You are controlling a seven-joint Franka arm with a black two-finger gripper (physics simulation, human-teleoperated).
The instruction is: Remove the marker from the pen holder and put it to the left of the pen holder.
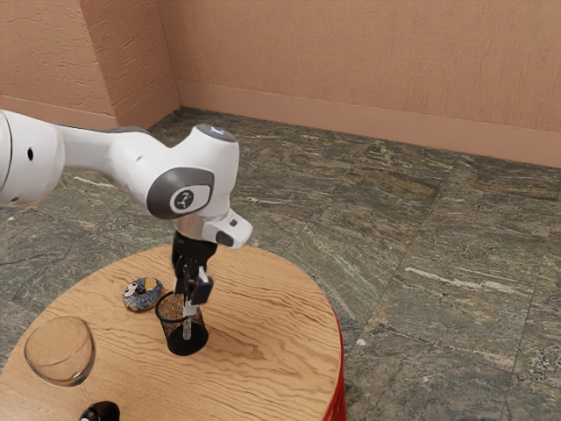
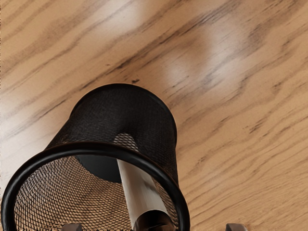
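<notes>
Fingers (image 1: pixel 193 304) wide apart over mesh pen holder (image 2: pixel 120 108), marker (image 2: pixel 139 190) leaning inside, wooden surface (image 1: pixel 272 333) beneath.

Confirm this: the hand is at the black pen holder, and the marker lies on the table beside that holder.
Not quite: the marker is inside the black pen holder, not on the table beside it; the wrist view shows this. The rest is right: the hand is at the holder.
</notes>
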